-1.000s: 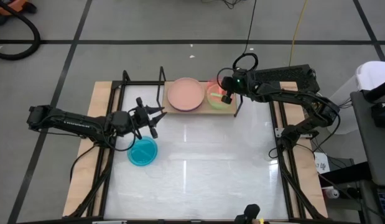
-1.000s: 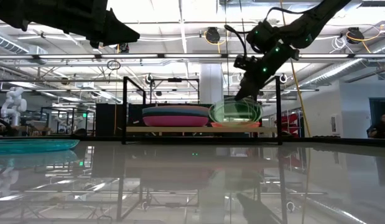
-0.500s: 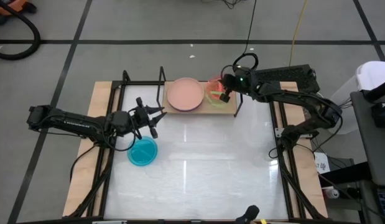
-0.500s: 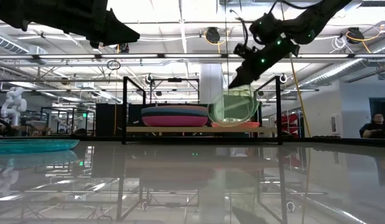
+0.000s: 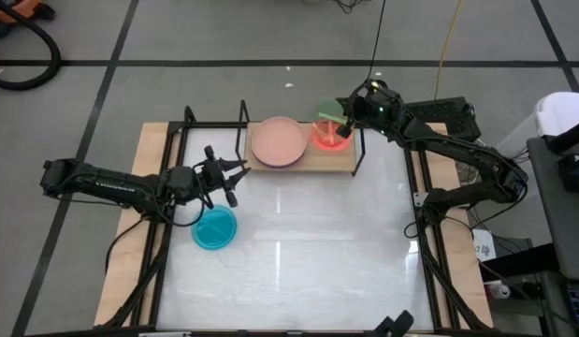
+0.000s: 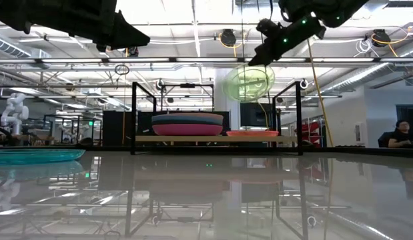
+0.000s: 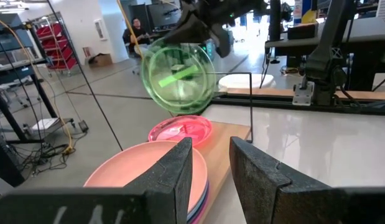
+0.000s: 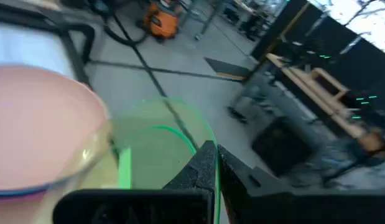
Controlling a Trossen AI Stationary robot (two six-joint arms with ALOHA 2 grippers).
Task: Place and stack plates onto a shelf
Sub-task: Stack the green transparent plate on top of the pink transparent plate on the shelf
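Note:
My right gripper (image 5: 348, 112) is shut on the translucent lime green plate (image 6: 249, 83), holding it in the air above the right end of the shelf (image 5: 338, 162). From overhead that plate (image 5: 328, 114) shows as a see-through green oval with a bright strip across it. On the shelf board (image 6: 213, 139) rest a stack of larger plates topped by the salmon-pink one (image 5: 278, 141) and a low stack of small pink and orange plates (image 5: 328, 137). The teal plate (image 5: 215, 227) lies flat on the table. My left gripper (image 5: 228, 178) hovers open just beyond it, touching nothing. My right gripper pinches the lime green plate at its rim (image 8: 212, 155), one finger on each face. The fingers (image 6: 263, 57) come slanting down from the table's right side. The plate is lifted clear of the shelf and hangs below them, tipped nearly on edge.
Black wire uprights (image 5: 242, 117) stand at the shelf's ends. The larger stack (image 6: 187, 123) fills the shelf's left half. Black frame rails (image 5: 429, 253) run along both table sides. A person (image 6: 397, 133) sits in the room behind.
My right gripper has risen, taking the lime green plate up off the small stack on the shelf. The plate has gone from lying nearly flat to standing almost on edge, clear of the shelf. The small stack has stayed on the board.

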